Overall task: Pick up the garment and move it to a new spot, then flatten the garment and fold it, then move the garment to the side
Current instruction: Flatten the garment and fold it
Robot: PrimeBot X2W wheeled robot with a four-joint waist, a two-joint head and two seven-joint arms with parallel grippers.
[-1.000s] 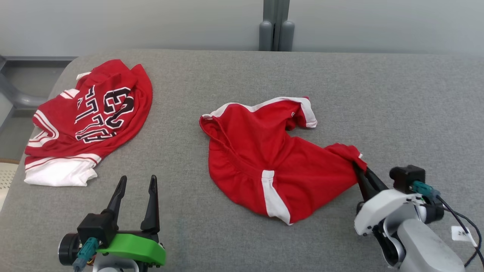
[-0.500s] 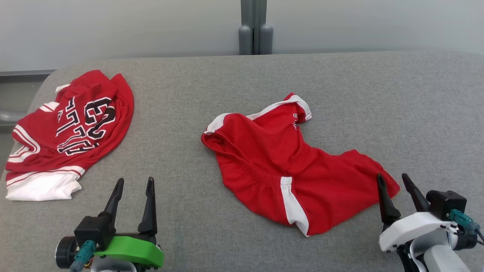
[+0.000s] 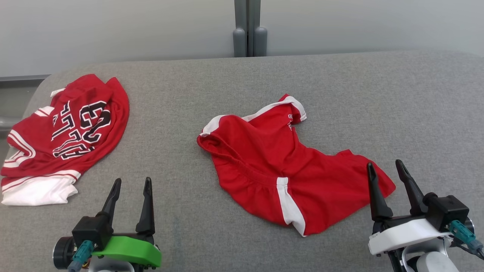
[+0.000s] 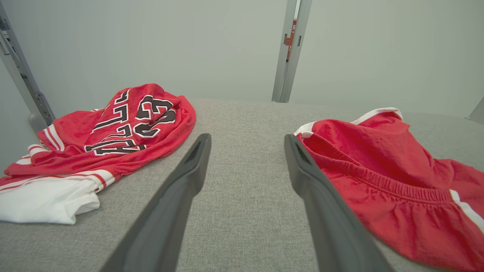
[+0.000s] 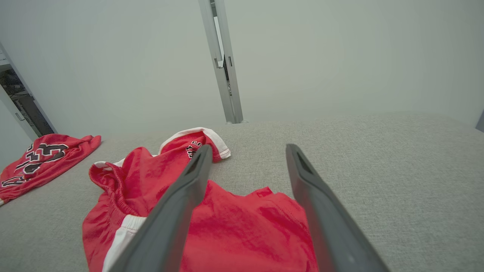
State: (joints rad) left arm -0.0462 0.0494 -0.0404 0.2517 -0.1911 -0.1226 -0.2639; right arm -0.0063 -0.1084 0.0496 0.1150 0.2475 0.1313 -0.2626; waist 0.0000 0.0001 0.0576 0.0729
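Looking down from the head onto the red shorts (image 3: 280, 170), crumpled and spread just right of the middle of the grey padded table (image 3: 340, 94). Lying flat on the surface, unfolded, with the elastic waistband bunched toward 8 o'clock, one white-trimmed leg opening pointing to 12 o'clock, the other leg trailing out to 4 o'clock and a white side stripe running toward 6 o'clock. Finding the right gripper (image 3: 384, 163) at 4 o'clock in the head view, its two dark fingers spread wide apart and clamped on nothing, the inner finger crossing the red cloth at the shorts' 4 o'clock hem, the outer one just past that edge. Contact between tips and cloth: cannot tell from above. Seeing, from the right wrist, that hem lying loose below and between the fingers (image 5: 177, 211), ungripped. Finding the left gripper (image 3: 132, 180) at 7 o'clock, fingers likewise parted and holding nothing, over bare table, well apart from the shorts at its 2 o'clock. Noting a jersey (image 3: 64, 139), red with black-and-white lettering and a white hem, heaped at 9 o'clock near the table's edge, well apart from the shorts. Seeing a grey post (image 3: 247, 28) at 12 o'clock behind the table, against a pale wall.
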